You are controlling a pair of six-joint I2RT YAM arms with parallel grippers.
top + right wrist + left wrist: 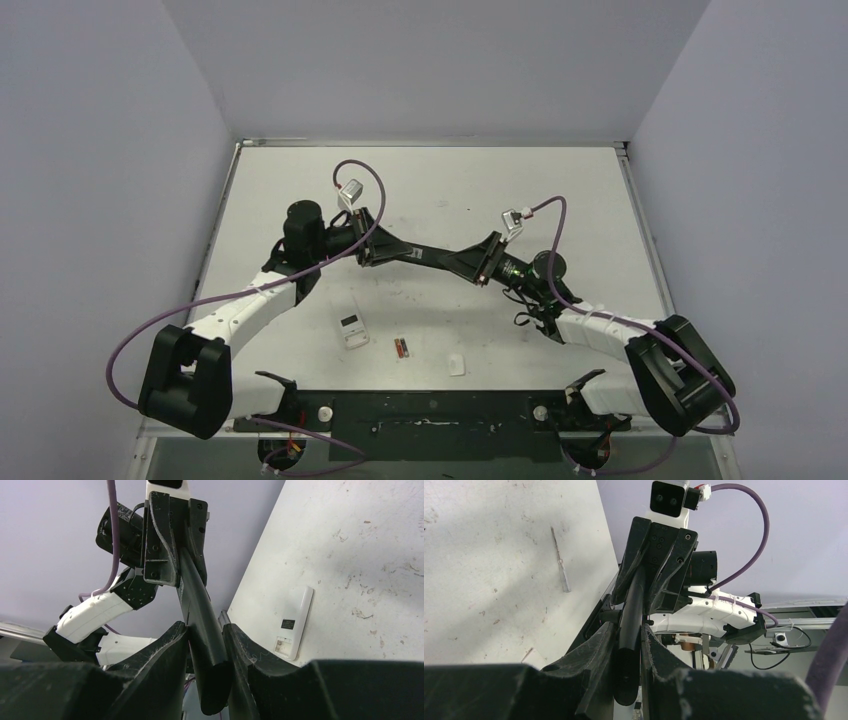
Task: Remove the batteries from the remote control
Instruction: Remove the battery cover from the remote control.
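1. Your two arms reached inward over the table (560, 200) from both sides, with the wrists roughly level and the purple cables (352, 172) looping above.
2. The left gripper (392, 248) was clamped on one end of the black remote (430, 258) and the right gripper (472, 262) on the other. The remote hung between them, clear of the surface.
3. The remote was a slim, smooth black bar with a rounded end (197, 600). The fingers (599, 650) were rough black plastic with pale scuffs.
4. Two reddish-brown batteries (401, 348) lay side by side on the scuffed white tabletop near the front edge. They were between a white remote (353, 330) and a small white piece (457, 365).
5. The white remote was flat and rectangular with a dark label (295, 622).
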